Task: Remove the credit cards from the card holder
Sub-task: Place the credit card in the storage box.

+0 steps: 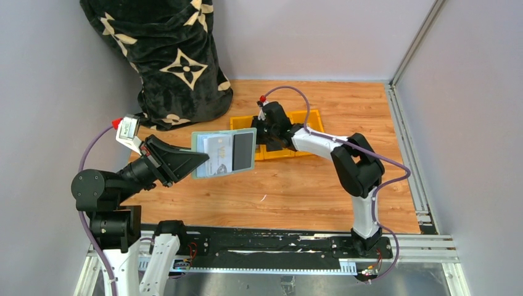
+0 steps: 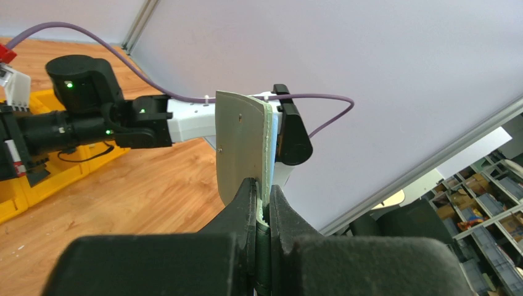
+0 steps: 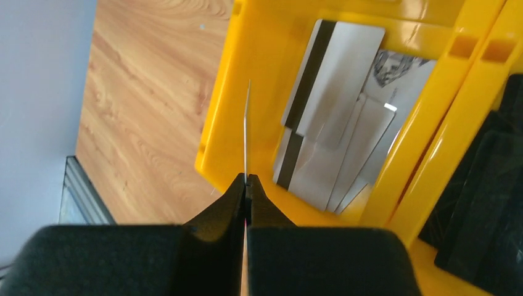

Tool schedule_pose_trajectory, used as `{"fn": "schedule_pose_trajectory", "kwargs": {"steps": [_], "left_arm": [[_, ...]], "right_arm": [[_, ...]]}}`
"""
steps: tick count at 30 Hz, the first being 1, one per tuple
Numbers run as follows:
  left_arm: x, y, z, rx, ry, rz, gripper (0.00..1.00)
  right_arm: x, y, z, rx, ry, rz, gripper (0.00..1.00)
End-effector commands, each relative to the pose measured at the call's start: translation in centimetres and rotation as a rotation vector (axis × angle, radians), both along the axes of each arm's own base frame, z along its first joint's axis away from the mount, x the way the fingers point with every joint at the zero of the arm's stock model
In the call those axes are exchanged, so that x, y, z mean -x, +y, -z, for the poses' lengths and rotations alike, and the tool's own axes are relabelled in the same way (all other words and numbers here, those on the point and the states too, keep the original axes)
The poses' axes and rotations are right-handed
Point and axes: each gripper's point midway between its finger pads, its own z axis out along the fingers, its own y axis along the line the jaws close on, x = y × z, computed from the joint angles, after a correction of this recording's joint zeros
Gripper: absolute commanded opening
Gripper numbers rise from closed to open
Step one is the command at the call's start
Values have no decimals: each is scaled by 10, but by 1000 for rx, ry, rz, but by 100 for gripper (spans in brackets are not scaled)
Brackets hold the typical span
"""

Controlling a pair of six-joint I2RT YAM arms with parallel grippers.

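The card holder (image 1: 223, 154) is hanging open in the air over the middle of the table (image 1: 296, 191). Its long axis is running left to right and its inner face is turning up toward the top camera. A pale credit card (image 1: 217, 151) is showing in its left half. I cannot tell whether the dark panel (image 1: 244, 150) in the right half is a card or a sleeve. My left gripper (image 2: 262, 192) is clenching the holder by its left edge.

Another card (image 3: 247, 129) is sitting edge-on in my right gripper (image 3: 246, 182), whose jaws are pressing tight on one end of it. It is hanging blade-like over the yellow tray (image 3: 265, 37), lying almost along an outer wall, with the loose pile of cards (image 3: 336, 123) resting flat just inside. This is looking like an end compartment, though I cannot tell which end. Some black items (image 3: 487, 185) are filling the next one.

I am judging the step in hand to be dropping this card onto the pile, so what matters is where the card is sitting against the wall. I am wanting it inside the rim before letting go, or it may tip out onto the table. The holder is lying just left and near of the right gripper, and neither arm is free. Room is lying open near and right, while the patterned black blanket (image 1: 166, 55) is crowding the far left corner.
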Motion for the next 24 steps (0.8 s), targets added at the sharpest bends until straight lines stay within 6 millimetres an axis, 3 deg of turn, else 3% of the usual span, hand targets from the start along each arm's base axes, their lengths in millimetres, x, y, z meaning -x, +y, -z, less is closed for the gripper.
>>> {"fn": "schedule_pose_trajectory", "kwargs": {"steps": [1,6,9,12,16,18,20,24], "left_arm": [[8,-1,-7,-7,-23,13,0],[10,-2,-12,3,-28,19,0],[14,-2,-17,6,-41,27,0],[15,-3,-19,6,-46,29,0],[17,-3,-20,7,-52,32,0],[17,-3,-20,8,-54,33,0],[17,-3,-20,10,-56,34,0],[18,-3,-22,10,-67,42,0]], "right_arm": [[-13,9,19,79,-11,35,0],[-20,17,34,131,-4,52,4],[-21,17,32,142,-14,56,29],[-21,14,16,137,-41,62,45],[-14,5,-25,111,-95,58,56],[-4,2,-63,49,-136,44,60],[8,3,-108,-51,-194,15,71],[45,-13,-183,-217,-282,-33,76]]}}
